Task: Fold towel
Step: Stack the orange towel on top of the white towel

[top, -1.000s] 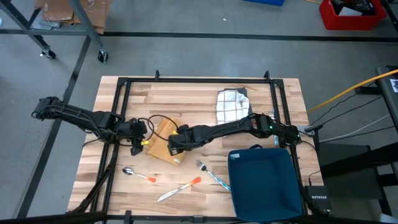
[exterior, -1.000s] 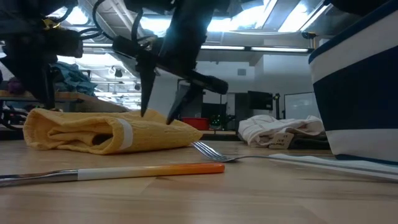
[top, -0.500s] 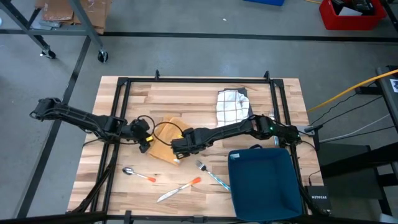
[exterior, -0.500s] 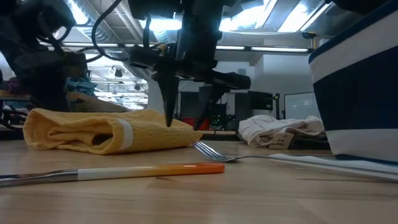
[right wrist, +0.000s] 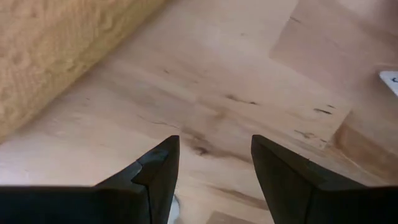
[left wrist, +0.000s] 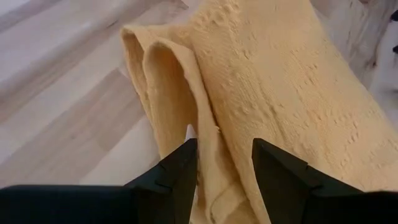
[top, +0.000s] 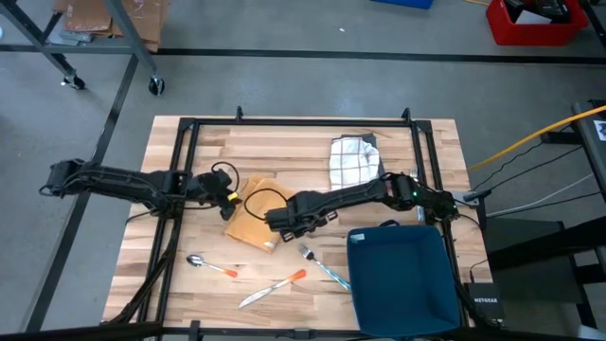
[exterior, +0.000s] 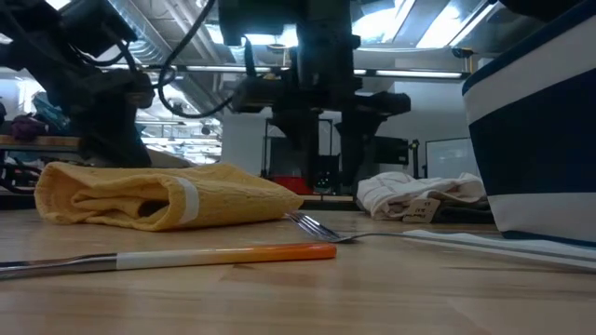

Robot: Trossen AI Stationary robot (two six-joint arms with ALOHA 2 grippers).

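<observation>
- Yellow towel [top: 254,220] lying folded on the wooden table [top: 284,152], left of centre, between the two grippers; thick rolled fold with a white label facing the low camera [exterior: 158,194].
- Left gripper [top: 227,197] at the towel's left edge, fingers [left wrist: 177,171] parted over the doubled fold, gripping nothing.
- Right gripper [top: 284,220] just beside the towel's right edge, fingers [right wrist: 158,171] half open above bare wood, empty; only a corner of the cloth showing in its wrist view [right wrist: 56,56].
- Fork [top: 322,265] with blue handle just in front of the right gripper, near the dark blue bin [top: 402,275].
- Spoon [top: 210,265] and knife [top: 273,287], both orange-handled, near the table's front edge.
- White checked cloth [top: 352,159] crumpled toward the far right of the table, well apart from the towel.
</observation>
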